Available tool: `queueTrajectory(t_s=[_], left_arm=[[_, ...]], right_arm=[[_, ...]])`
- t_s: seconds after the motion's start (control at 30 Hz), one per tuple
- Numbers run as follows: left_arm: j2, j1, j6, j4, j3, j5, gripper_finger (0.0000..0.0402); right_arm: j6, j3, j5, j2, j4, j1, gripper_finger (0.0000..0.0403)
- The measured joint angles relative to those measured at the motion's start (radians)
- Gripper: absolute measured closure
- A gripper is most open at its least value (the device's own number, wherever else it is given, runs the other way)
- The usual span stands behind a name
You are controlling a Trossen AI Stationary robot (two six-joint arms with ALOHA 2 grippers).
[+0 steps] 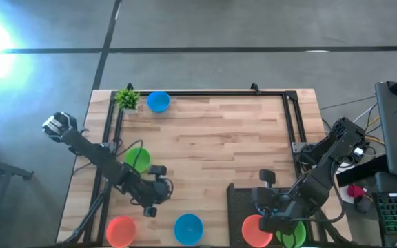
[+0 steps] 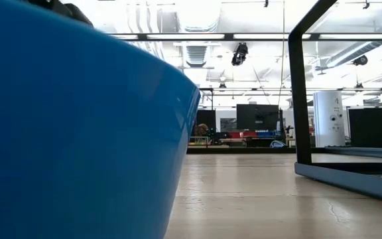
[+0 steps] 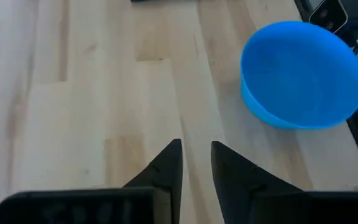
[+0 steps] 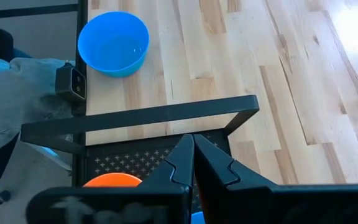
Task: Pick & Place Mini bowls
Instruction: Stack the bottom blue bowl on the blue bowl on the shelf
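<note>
While the right gripper (image 1: pixel 271 219), fingers pressed together and empty, hangs over the black tray (image 1: pixel 240 196) holding an orange bowl (image 1: pixel 255 231), the left gripper (image 1: pixel 156 207), fingers narrowly apart, must next spread around the nearby blue bowl (image 1: pixel 188 228).

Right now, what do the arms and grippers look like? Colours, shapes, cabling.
Both arms are dark, almost black, with chunky jointed segments. The left arm has a pale grey, rounded part at its outer end. Each has a two-finger gripper: the left gripper and right gripper both end in matte black, wedge-shaped fingers tapering to blunt tips. Thin dark cables loop near the left arm. No readable markings.
</note>
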State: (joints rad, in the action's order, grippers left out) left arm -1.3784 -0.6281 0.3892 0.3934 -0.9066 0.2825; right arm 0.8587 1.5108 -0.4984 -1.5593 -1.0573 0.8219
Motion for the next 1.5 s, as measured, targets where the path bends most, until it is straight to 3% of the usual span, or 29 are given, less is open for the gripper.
queueTrajectory(t_s=[0.37, 0.83, 1.5], left_arm=[[-0.156, 0.0, 0.022, -0.204, 0.0, -0.034, 0.0323], [-0.293, -0.004, 0.183, -0.211, -0.116, -0.084, 0.0323], [-0.393, 0.0, 0.205, -0.233, -0.156, -0.094, 0.0323]], right_arm=[[-0.023, 0.0, 0.0, 0.0, 0.0, 0.0, 0.0394], [-0.058, 0.0, 0.0, 0.0, -0.001, 0.0, 0.0394], [-0.101, -0.001, 0.0, 0.0, -0.002, 0.0, 0.0394]])
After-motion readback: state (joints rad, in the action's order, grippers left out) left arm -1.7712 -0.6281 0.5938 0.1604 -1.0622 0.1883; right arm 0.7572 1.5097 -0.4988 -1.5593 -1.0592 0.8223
